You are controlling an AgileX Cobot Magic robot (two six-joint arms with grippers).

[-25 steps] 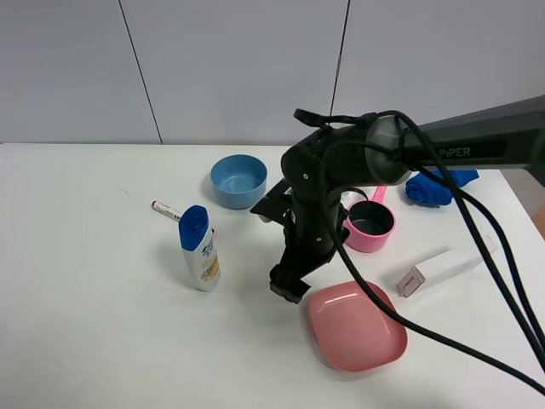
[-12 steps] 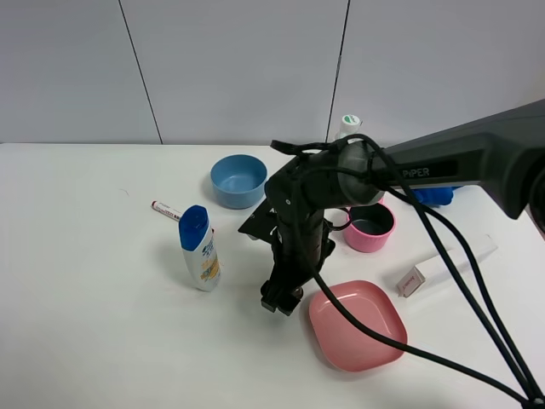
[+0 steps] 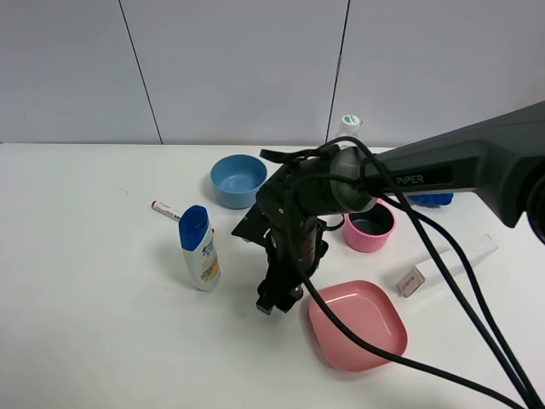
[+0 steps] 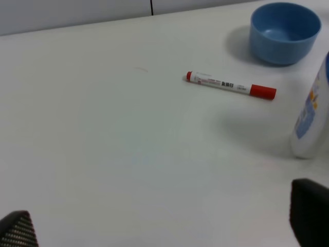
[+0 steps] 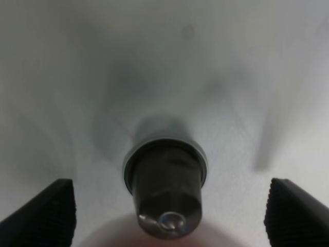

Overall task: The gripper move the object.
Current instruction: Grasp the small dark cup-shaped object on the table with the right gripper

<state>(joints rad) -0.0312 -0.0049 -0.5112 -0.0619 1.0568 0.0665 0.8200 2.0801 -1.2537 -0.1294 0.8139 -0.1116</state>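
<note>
In the right wrist view the object [image 5: 164,180], a small grey metallic capsule with a shiny top, stands on the white table. My right gripper [image 5: 167,213] is open, with one dark fingertip [image 5: 46,211] on each side of the capsule and a gap between them and it. In the exterior high view the right gripper [image 3: 271,300] points down at the table left of the pink plate, and the capsule is hidden under it. My left gripper [image 4: 164,226] is open and empty, high over the table.
A pink plate [image 3: 356,325] lies just right of the right gripper. A lotion bottle [image 3: 199,248], a red-and-white marker [image 3: 165,210] and a blue bowl [image 3: 238,180] stand to the left and behind. A pink cup [image 3: 370,225], a blue cloth [image 3: 434,198] and a white box [image 3: 443,266] are on the right.
The right arm has swung left and a little toward the front, carrying its gripper away from the pink plate's corner. Nothing else has moved.
</note>
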